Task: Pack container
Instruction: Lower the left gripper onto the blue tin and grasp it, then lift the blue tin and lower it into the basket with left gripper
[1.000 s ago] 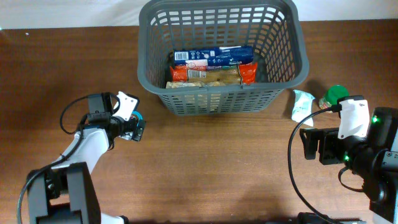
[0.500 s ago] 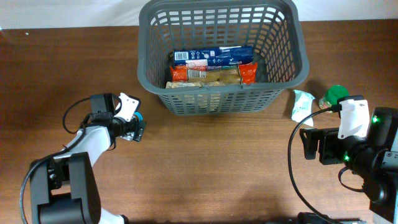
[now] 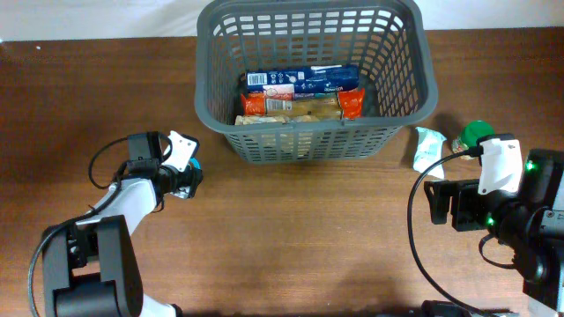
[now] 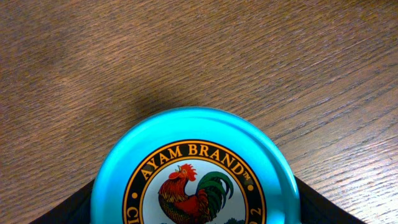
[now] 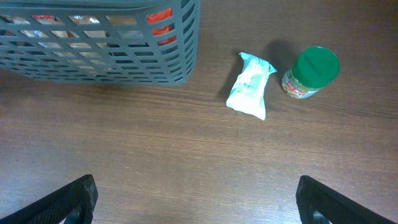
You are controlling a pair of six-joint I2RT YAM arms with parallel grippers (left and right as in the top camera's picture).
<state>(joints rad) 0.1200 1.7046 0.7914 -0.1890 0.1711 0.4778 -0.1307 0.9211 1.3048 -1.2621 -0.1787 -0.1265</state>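
Looking down from overhead, the container (image 3: 313, 141) sits at the table's (image 3: 291, 246) far middle with packets (image 3: 300, 92) inside, and only a cyan sliver shows at the left gripper (image 3: 189, 176). Its wrist camera reveals a rooster-labelled cyan tin (image 4: 196, 171) clamped between dark fingers (image 4: 68, 208). The right gripper (image 5: 198, 193) hangs spread wide near a white pouch (image 5: 250, 93) and a green-lidded jar (image 5: 311, 71). Since a second ago, the left gripper has closed on the tin.
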